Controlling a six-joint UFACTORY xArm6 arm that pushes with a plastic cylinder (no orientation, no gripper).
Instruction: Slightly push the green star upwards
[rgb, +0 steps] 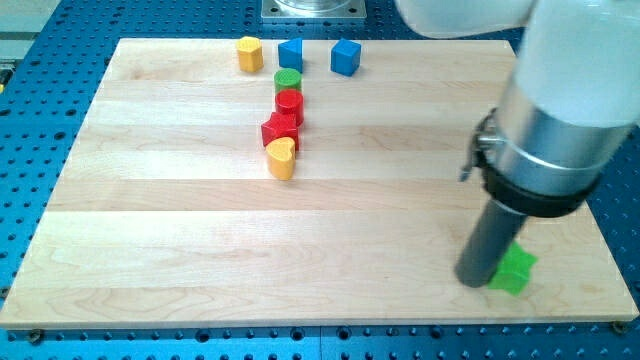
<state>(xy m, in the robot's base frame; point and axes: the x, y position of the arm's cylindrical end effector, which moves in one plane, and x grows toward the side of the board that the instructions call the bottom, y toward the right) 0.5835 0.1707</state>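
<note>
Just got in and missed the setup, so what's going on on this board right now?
My arm's dark rod is down at the board's lower right, with my tip against the left side of the green star, which I'm meant to nudge slightly toward the view's top. The other blocks sit apart near the top: a yellow block, a blue triangle, a blue cube, and a column of green cylinder, red cylinder, red block and yellow heart.

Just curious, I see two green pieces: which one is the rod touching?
The green star near the view's bottom right; my tip sits against its left side. The green cylinder stands far off, near the top, above the red blocks.
</note>
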